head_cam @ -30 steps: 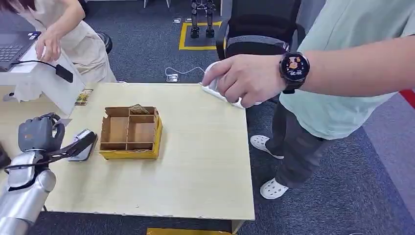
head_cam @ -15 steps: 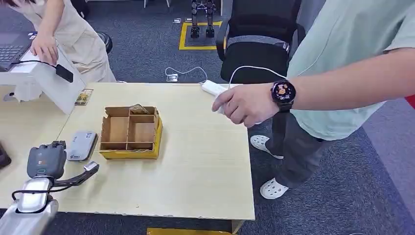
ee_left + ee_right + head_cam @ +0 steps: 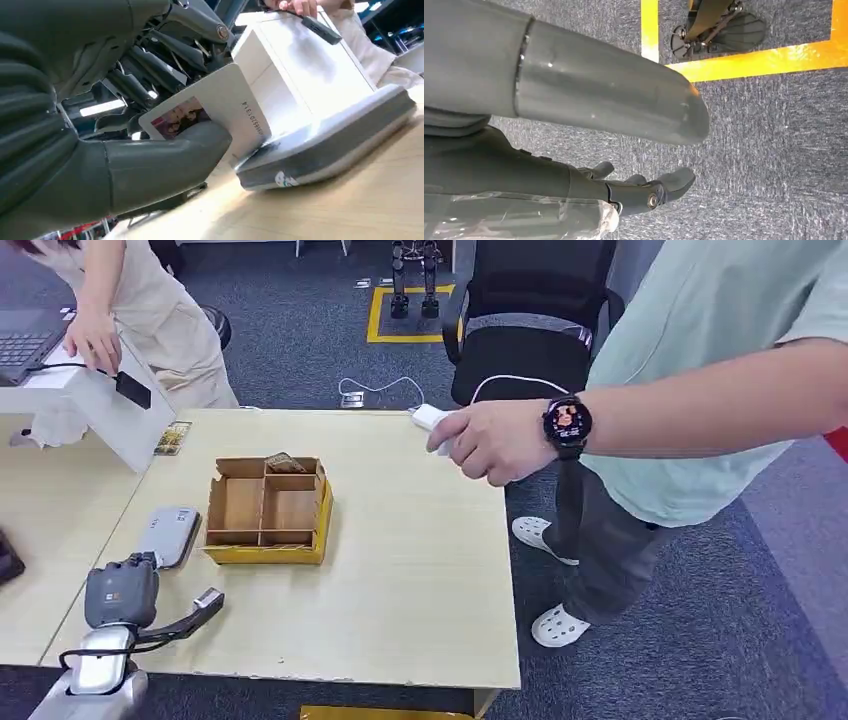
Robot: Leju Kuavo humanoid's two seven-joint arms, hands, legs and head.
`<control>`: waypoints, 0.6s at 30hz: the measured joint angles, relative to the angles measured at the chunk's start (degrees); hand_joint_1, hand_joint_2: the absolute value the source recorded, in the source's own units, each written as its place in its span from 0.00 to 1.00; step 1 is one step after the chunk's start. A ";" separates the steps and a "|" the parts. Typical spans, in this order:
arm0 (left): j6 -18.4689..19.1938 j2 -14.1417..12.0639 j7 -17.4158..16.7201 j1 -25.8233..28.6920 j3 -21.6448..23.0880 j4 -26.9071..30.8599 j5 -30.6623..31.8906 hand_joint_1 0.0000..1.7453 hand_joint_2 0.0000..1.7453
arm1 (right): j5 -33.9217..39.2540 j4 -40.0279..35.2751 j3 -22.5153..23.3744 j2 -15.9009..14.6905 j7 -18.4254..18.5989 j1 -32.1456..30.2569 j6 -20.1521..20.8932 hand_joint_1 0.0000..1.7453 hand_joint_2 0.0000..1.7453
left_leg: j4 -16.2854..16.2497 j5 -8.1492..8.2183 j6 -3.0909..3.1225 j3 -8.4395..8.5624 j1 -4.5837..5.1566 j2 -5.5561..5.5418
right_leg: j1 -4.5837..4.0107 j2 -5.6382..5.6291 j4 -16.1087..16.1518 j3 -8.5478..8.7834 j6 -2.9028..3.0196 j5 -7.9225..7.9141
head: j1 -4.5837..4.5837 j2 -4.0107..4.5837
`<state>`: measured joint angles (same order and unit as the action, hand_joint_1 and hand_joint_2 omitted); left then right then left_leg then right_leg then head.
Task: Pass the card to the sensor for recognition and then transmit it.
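Observation:
My left hand is down at the table's near left corner, just in front of the grey sensor. In the left wrist view its thumb and dark fingers pinch a white card with a small photo on it. The card's edge points at the flat grey sensor, a short way off it. My right hand hangs over grey carpet with its fingers apart and nothing in them.
A divided cardboard box on a yellow base stands mid-table, a card in its back compartment. A white stand sits at the back left under a person's hand. Another person's hand is over a white power strip at the right edge.
My left hand has drawn back from over the sensor toward the near table edge, still holding the card. The person's hand on the right dropped lower over the power strip.

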<state>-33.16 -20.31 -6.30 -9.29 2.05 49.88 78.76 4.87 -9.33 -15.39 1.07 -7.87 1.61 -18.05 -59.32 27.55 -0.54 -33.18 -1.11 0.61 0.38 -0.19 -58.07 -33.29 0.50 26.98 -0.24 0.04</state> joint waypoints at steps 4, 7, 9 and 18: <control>0.13 0.77 1.25 0.00 0.00 0.00 -1.64 1.00 1.00 | -0.07 0.00 0.09 0.00 0.00 0.00 0.00 0.00 0.00 | 0.00 -0.02 0.03 0.00 0.00 -0.05 | 0.00 0.02 0.00 0.02 0.00 0.00 | 0.00 0.00; 0.24 1.18 1.60 0.00 0.00 0.00 -1.75 1.00 1.00 | -0.07 0.00 0.09 0.00 0.02 0.00 -0.02 0.00 0.00 | 0.00 -0.02 0.03 0.00 0.00 -0.06 | 0.00 0.03 0.00 0.03 -0.01 0.00 | 0.00 0.00; 0.24 1.42 1.66 0.00 0.00 0.02 -2.21 1.00 1.00 | -0.07 0.00 0.09 0.00 0.02 0.00 -0.02 0.00 0.00 | 0.00 -0.02 0.03 0.00 0.00 -0.07 | 0.00 0.04 0.00 0.03 -0.01 0.00 | 0.00 0.00; -2.67 1.93 10.31 -0.12 -1.01 1.99 -18.20 1.00 1.00 | -0.72 0.00 0.09 0.00 0.28 -0.02 -0.31 0.00 0.00 | 0.00 -0.05 0.03 0.00 -0.01 -0.14 | -0.01 0.09 0.00 0.02 0.00 -0.01 | 0.00 0.00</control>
<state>-35.83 -18.38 4.01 -9.41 1.05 51.87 60.55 4.15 -9.33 -15.30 1.07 -7.58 1.59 -18.36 -59.32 27.49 -0.51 -33.18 -1.12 0.48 0.37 -0.10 -58.07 -33.28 0.49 26.97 -0.24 0.04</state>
